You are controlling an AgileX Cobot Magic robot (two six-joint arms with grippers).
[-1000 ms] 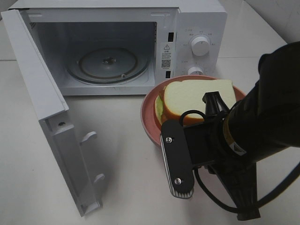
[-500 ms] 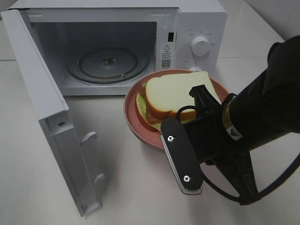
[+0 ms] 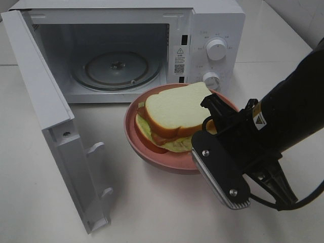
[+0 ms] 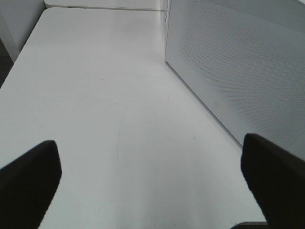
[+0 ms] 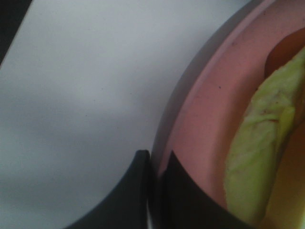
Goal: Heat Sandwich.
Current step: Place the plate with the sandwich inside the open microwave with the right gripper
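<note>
Pink rim, exterior high view: my right claw (image 3: 210,120) is closed narrow on the near-right edge of the pink plate (image 3: 147,152). The plate carries the sandwich (image 3: 174,112) just in front of the open microwave (image 3: 215,23), not yet inside. I judge the sandwich light, soft and loosely layered. A direct grip would crush the bread or shed filling, so the stiff rim is the sound hold, with the plate carried level. The door (image 3: 43,111) stands swung wide on the left, and the glass turntable (image 3: 116,68) is bare. The cavity's sill and the lower knob (image 3: 211,79) lie closest to the plate's likely path.

Left wrist view: my left claw (image 4: 148,145) is spread wide and holds nothing above the white table (image 4: 95,95). Beside it is a perforated white panel (image 4: 238,62); door or wall, I cannot tell.

Right wrist view: two dark fingertips (image 5: 136,191) pinch the plate's rim between them. Lettuce (image 5: 257,157) lies on the plate near the grip.
</note>
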